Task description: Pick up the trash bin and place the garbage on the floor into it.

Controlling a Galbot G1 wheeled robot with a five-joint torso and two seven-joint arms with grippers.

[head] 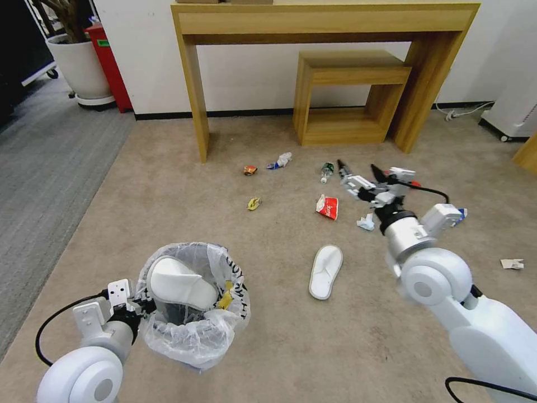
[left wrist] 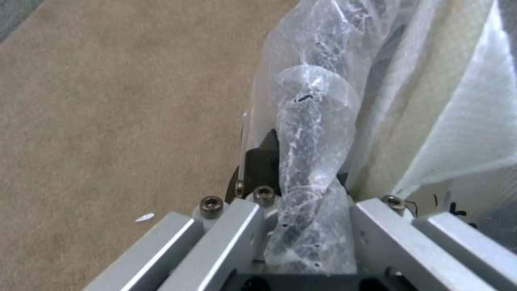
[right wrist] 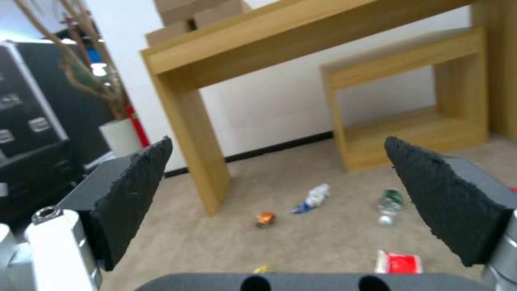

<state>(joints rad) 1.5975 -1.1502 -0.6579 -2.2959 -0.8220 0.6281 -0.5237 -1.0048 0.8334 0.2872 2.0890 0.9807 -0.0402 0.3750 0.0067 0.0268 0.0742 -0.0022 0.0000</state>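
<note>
Two pincers: left pincer (head: 136, 307) clamped on the rim of the trash bin (head: 193, 305), its fingers pinching the crinkled bag liner (left wrist: 307, 161); right pincer (head: 358, 169) spread wide and empty, raised over the floor (head: 168, 190) on the far side of the bin.
Bin: on the tan carpet, close in front of the robot on its left side, lined with a clear bag with black writing on its rim.
Bin contents: one white slipper (head: 182, 282) lying slanted across the inside, and a yellow scrap (head: 225, 298) tucked against the liner beside it.
Second slipper (head: 325, 271): flat on the floor just right of the bin.
Red wrapper (head: 328, 206): beyond that slipper, farther from the bin.
Small bottle (head: 326, 171): farther still, near the right pincer's tips.
Yellow wrapper (head: 254, 204): straight beyond the bin.
Orange wrapper (head: 250, 170) and blue-white carton (head: 279, 161): beyond the yellow wrapper, near the wooden tabletop's leg (head: 196, 101).
</note>
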